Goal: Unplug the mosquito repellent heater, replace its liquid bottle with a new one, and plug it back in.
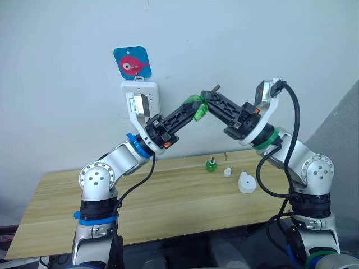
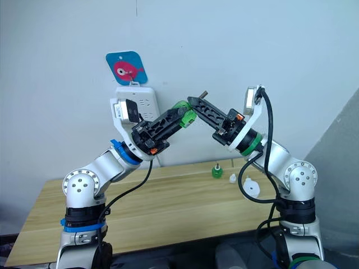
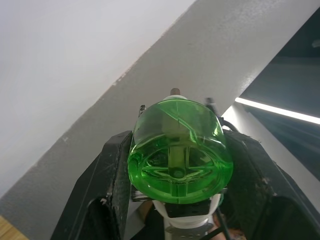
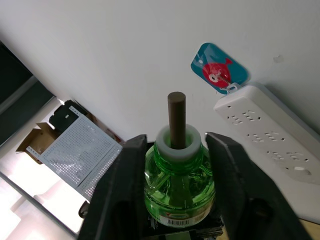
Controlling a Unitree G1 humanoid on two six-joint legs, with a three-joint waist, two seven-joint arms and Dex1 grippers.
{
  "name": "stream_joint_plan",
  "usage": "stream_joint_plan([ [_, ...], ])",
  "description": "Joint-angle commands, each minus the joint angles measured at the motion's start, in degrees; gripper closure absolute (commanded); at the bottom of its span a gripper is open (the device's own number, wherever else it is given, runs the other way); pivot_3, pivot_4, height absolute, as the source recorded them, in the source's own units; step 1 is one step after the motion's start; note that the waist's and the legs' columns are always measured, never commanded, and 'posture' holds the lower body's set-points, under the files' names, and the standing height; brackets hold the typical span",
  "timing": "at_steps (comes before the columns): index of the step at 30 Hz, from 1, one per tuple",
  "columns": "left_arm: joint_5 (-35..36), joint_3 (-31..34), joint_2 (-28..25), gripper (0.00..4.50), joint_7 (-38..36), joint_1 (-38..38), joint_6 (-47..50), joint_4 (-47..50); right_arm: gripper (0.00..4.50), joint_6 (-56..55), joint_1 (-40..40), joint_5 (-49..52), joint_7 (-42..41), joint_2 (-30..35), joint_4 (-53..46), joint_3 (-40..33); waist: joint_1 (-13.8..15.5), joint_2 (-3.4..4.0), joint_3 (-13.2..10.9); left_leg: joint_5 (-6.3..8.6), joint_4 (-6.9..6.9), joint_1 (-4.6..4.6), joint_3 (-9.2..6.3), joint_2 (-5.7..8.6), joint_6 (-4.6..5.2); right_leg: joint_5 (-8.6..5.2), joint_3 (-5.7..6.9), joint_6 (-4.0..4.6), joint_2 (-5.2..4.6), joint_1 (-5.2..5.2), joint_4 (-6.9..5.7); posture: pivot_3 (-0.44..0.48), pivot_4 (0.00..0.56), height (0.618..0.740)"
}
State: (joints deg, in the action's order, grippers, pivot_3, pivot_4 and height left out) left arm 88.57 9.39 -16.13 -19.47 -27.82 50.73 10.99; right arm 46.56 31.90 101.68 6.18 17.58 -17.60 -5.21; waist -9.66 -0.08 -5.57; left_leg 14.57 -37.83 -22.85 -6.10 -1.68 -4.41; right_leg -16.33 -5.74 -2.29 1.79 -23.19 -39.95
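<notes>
The mosquito repellent heater is judged to be already unplugged: it is seen standing on the wooden table as a white rounded unit, with no bottle seated in it. A small white cap and a small green piece, possibly the old bottle, are seen just beside it. A green liquid bottle with a bare brown wick is held in the air in front of the wall-mounted power strip. The left gripper is closed on its body, and the right gripper is closed around its shoulders. What is taken to remain is seating the bottle in the heater and plugging the unit back into the strip. The heater lies well below both grippers, apart from them, on the right arm's side of the table.
</notes>
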Motion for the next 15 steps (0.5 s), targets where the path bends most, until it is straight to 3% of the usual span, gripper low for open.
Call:
stream_joint_plan([
  [1,-0.61,1.06,-0.20,2.22,-1.11,-0.74,-0.92,0.42,1.22,-0.88,0.21,0.67,0.57,1.28,-2.95,-0.85,0.00,0.00,0.00,0.00,0.00,0.00,0.00,0.00,0.00,0.00,0.00,0.00,0.00,0.00,0.00,-0.161,0.022,0.736],
  [2,-0.71,1.13,-0.26,2.22,-1.26,-0.75,-0.83,0.35,0.87,-0.85,0.06,0.58,0.56,1.94,-3.17,-1.28,0.01,0.00,0.00,0.00,0.00,0.00,0.00,0.00,0.00,0.00,0.00,0.00,0.00,0.00,0.00,-0.161,0.027,0.736],
  [3,-0.84,1.15,-0.40,2.22,-1.49,-0.77,-0.64,0.30,0.82,-0.73,-0.19,0.40,0.63,2.81,-3.35,-1.70,0.06,0.00,0.00,0.00,0.00,0.00,0.00,0.00,0.00,-0.01,0.00,-0.01,0.00,0.00,0.00,-0.161,0.027,0.736],
  [11,-5.46,0.99,-6.85,2.22,-7.21,0.58,1.53,-0.22,0.82,4.33,-11.96,-11.50,-4.00,21.21,-10.35,-5.57,0.39,-0.05,-0.09,0.01,0.05,0.01,0.06,0.03,0.02,-0.06,-0.05,-0.07,0.00,0.01,0.09,-0.188,0.084,0.736],
  [15,-12.68,-1.51,-12.96,2.22,-15.53,3.43,2.11,1.95,0.82,7.37,-18.52,-26.57,-6.95,30.93,-14.54,-1.17,0.01,0.00,-0.47,0.02,0.15,0.12,0.14,0.00,0.03,-0.20,-0.13,-0.01,0.05,0.01,0.08,-0.210,0.112,0.736],
])
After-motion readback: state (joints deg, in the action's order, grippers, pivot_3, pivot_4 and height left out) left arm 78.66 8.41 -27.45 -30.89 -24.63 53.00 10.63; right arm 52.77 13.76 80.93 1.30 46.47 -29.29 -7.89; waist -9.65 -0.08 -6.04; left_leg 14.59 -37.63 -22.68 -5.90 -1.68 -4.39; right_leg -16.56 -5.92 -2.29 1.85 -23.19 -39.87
